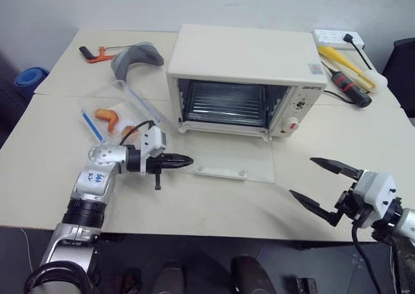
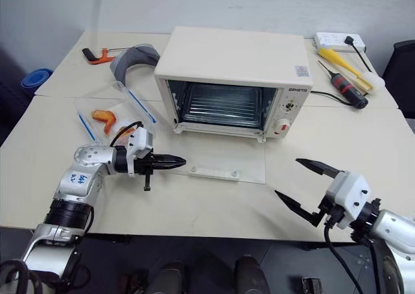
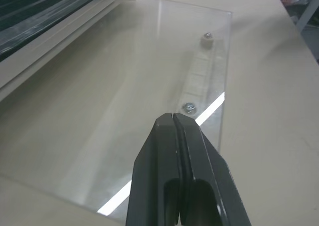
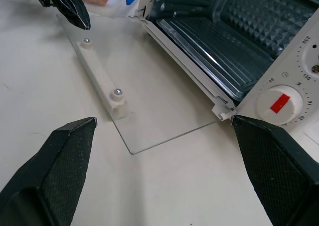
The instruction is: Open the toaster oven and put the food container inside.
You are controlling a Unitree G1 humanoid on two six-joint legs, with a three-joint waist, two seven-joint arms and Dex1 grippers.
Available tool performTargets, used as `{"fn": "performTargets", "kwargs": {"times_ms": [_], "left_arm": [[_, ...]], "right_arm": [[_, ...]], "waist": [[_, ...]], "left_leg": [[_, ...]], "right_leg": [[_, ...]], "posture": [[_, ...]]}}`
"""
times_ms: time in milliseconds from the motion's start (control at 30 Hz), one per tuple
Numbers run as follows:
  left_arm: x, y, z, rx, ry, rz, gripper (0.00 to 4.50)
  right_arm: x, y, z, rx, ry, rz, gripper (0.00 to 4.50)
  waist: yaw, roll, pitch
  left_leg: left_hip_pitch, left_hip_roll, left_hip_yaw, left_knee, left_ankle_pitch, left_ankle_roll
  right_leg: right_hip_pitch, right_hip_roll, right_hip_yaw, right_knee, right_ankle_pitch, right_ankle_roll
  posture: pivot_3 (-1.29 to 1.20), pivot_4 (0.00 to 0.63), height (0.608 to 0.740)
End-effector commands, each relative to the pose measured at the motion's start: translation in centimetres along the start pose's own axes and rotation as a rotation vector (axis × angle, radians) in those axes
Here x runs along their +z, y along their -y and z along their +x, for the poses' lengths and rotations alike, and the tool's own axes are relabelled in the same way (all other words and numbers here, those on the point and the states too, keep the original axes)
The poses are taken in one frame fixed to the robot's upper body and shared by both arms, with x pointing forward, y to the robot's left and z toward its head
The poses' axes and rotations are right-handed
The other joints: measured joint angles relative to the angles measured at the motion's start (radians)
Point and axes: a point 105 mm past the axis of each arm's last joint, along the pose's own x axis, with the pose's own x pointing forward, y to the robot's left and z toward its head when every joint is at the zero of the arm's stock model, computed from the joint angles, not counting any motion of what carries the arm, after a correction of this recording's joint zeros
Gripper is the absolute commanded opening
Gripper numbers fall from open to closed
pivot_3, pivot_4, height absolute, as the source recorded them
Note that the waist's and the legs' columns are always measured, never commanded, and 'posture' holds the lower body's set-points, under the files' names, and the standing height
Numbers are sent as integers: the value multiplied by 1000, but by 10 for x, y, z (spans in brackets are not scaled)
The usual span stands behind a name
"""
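Note:
The cream-white toaster oven [image 1: 243, 54] stands at the table's middle back with its glass door [image 1: 227, 154] folded flat onto the table, white bar handle [image 1: 220, 172] on top and the wire rack visible inside. Left of the oven sits the food container [image 1: 113, 115], clear with blue clips and orange pieces inside. My left gripper [image 1: 189, 160] is shut and holds nothing, its tip just off the door's left front corner near the handle [image 3: 199, 71]. Over the table's front right, my right gripper [image 1: 302, 176] stands wide open and points toward the door [image 4: 149, 86].
An orange-and-black hacksaw [image 1: 97, 52] and a grey curved piece [image 1: 135, 57] lie at the back left. A power strip [image 1: 337, 37], a yellow tool [image 1: 343, 60] and a red-and-black screwdriver [image 1: 347, 86] lie at the back right. The table's front edge runs close below both grippers.

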Motion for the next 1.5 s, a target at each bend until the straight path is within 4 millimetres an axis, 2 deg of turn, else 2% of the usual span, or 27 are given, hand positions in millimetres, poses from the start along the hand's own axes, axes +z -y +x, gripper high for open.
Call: {"fn": "performTargets", "kwargs": {"times_ms": [33, 100, 200, 300, 433, 500, 567, 733, 867, 1033, 1133, 1300, 1400, 1500], "left_arm": [[31, 6, -22, 71, 149, -13, 390], [44, 13, -49, 159, 232, -34, 880], [33, 20, -92, 360, 190, -65, 1704], [15, 34, -140, 582, 155, -152, 2587], [-27, 71, -213, 907, 45, -274, 3723], [-38, 89, -236, 1007, 11, -322, 4320], [-32, 93, -232, 1004, 17, -316, 4487], [-5, 78, -198, 933, 58, -291, 4487], [16, 59, -175, 963, 188, -448, 4487], [24, 47, -133, 944, 232, -821, 4487], [26, 36, -117, 1042, 205, -1023, 4487], [28, 14, -104, 1222, 226, -1158, 4487], [23, 8, -79, 1214, 202, -1282, 4487], [14, 1, -68, 1219, 118, -1322, 4487]], "right_arm": [[9, -3, 5, 52, 46, 53, 4500], [15, -5, 12, 80, 84, 61, 4500], [23, -6, 22, 98, 144, 35, 4500], [27, -4, 31, 91, 193, -4, 4500], [33, -4, 37, 89, 278, -42, 4500], [34, -6, 37, 117, 303, -30, 4500], [34, -6, 37, 149, 309, 2, 4500], [30, -1, 39, 171, 307, -2, 4500], [30, 0, 40, 199, 307, 2, 4500], [33, -1, 44, 224, 307, 2, 4500], [40, -5, 49, 252, 313, 2, 4500], [49, -5, 54, 265, 322, -13, 4500], [54, -7, 57, 270, 328, -15, 4500], [58, -9, 58, 275, 333, -14, 4500]], "waist": [[-2, 0, 0], [-4, 0, 0], [-11, 0, 0], [-4, 1, 0], [1, -1, 0], [5, -1, 0], [16, -2, 0], [33, -3, -1], [23, -2, -1], [3, -2, -1], [2, -2, -1], [4, 0, -1], [5, 1, -1], [4, 0, -1]], "left_leg": [[0, 0, 0, 0, 0, 0], [0, 1, 0, 0, 0, 0], [1, 3, -7, -1, 0, 0], [1, 1, -10, -2, 0, 0], [0, 0, -10, -2, -1, 1], [0, 0, -10, -2, -1, 1], [0, -1, -11, -1, -1, 1], [1, -2, -17, 0, -1, 2], [1, -1, -18, -2, -1, 1], [0, -1, -21, -3, -1, 1], [1, 1, -26, -2, -1, 0], [0, -5, -26, -1, -1, 0], [0, -5, -25, -1, -1, 0], [0, -6, -25, -1, 0, 0]], "right_leg": [[0, 0, 0, 0, 0, 0], [0, 0, 0, 0, 0, 0], [0, 0, 0, -1, 0, 0], [0, 0, 0, -3, 0, 0], [0, -2, 0, -5, 0, 0], [1, -2, 0, -6, 0, 0], [2, -3, -1, -6, 0, 0], [8, -3, -3, -9, 1, -1], [7, -2, -3, -10, 1, -1], [6, -2, -3, -9, 1, -1], [6, -4, 0, -10, 1, -1], [5, -3, -1, -9, 1, -1], [5, -1, -2, -10, 1, 0], [5, -1, -2, -10, 2, 0]], "posture": [[0, 150, 740], [0, 150, 740], [0, 150, 740], [0, 150, 740], [0, 150, 740], [0, 150, 740], [0, 150, 740], [0, 150, 740], [0, 150, 740], [0, 150, 740], [0, 150, 740], [0, 150, 740], [0, 150, 740], [0, 150, 740]]}}
